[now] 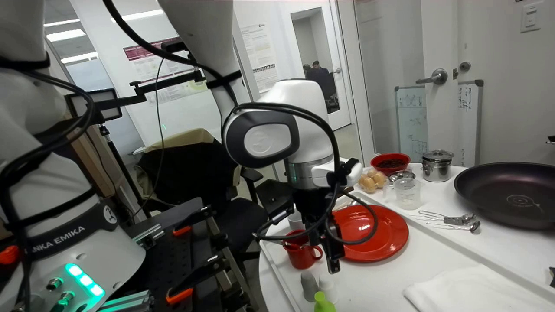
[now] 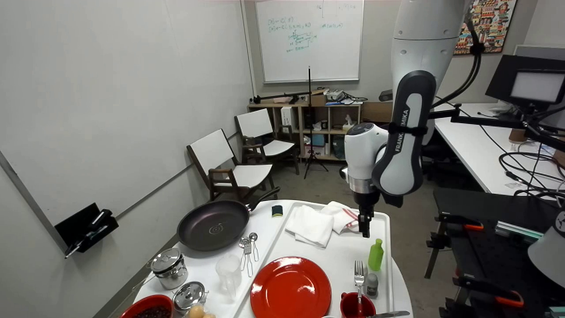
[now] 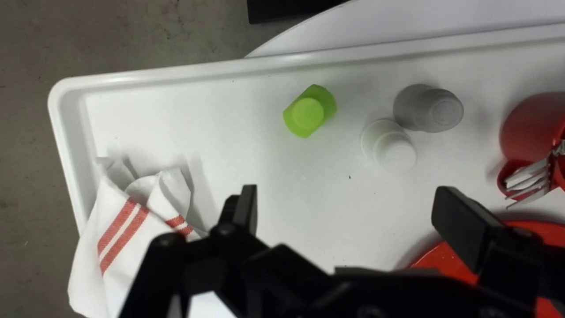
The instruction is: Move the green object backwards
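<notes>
Wrist view's got the gripper (image 3: 346, 210) with its jaws spread wide apart, near the upright green bottle (image 3: 309, 113); gray shaker (image 3: 426, 108) and white shaker (image 3: 389, 145) sit near that bottle too.

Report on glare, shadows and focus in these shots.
Wrist view: the claw looks dark and slightly soft, the striped towel throws a shadow, the green bottle faintly tints the tray; both exterior views: glints on the red plate; in an exterior view, ceiling lights burn white.
</notes>
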`<action>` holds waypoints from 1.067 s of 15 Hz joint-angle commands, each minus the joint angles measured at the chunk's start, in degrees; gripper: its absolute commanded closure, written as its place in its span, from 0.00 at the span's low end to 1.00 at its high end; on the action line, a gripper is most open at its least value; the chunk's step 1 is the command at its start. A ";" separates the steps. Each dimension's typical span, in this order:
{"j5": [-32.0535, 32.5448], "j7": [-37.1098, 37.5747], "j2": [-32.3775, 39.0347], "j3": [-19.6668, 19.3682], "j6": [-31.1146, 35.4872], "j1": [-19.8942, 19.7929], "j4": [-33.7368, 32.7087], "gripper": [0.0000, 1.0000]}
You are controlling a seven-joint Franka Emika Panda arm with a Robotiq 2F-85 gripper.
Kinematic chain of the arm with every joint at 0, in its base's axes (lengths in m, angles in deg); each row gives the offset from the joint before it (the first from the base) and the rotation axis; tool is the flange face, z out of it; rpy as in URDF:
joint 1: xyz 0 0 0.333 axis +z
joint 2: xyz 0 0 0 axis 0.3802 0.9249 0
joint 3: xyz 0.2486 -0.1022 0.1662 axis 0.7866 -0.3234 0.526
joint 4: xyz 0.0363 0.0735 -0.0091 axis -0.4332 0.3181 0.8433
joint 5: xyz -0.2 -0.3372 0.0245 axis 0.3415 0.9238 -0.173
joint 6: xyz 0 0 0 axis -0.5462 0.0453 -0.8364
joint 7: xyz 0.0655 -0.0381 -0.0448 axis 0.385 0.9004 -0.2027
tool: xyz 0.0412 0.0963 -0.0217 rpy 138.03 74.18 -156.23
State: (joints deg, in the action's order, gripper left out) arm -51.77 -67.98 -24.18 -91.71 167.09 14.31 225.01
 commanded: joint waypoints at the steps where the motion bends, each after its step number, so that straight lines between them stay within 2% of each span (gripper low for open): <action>1: -3.36 -3.01 2.97 1.63 6.57 -3.22 2.08 0.00; 8: -6.08 -5.05 7.17 5.97 12.91 -12.65 2.64 0.00; 12: -5.63 -5.51 9.39 11.29 16.81 -19.65 2.20 0.00; 16: -5.02 -4.48 11.91 14.56 20.21 -22.61 1.56 0.00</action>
State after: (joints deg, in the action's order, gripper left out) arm -56.43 -71.86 -14.84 -79.70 184.19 -5.97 227.57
